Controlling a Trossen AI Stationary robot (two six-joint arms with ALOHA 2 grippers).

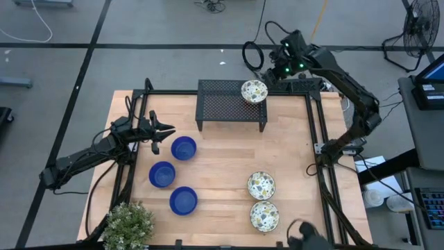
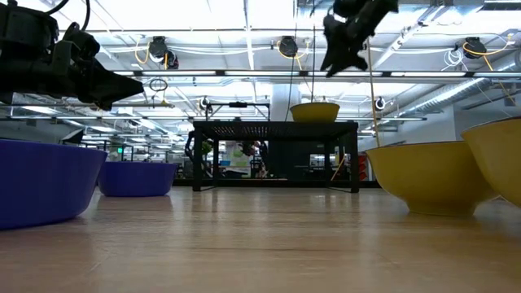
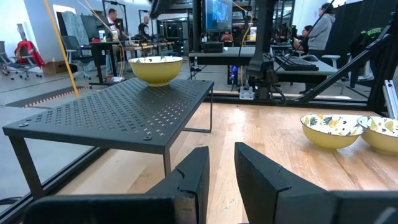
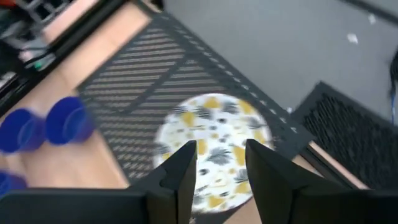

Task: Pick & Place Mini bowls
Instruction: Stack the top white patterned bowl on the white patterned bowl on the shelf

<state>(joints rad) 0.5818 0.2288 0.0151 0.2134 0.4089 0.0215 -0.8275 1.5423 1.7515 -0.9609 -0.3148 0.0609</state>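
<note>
Wooden table (image 1: pixel 222 160) | I see black perforated metal rack (image 1: pixel 225 104) at 12 o'clock bearing white floral-speckled bowl (image 1: pixel 254 91) | right gripper (image 1: pixel 272 69) fingers parted above, empty | left gripper (image 1: pixel 165 132) fingers narrow, empty, beside glossy blue bowl (image 1: pixel 183 148)

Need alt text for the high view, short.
Overhead: the right claw hangs open by a white floral-speckled mini bowl sitting on a black perforated metal rack. Two more speckled bowls sit near the wooden table's right front, three glossy blue bowls by the waiting left claw.
</note>
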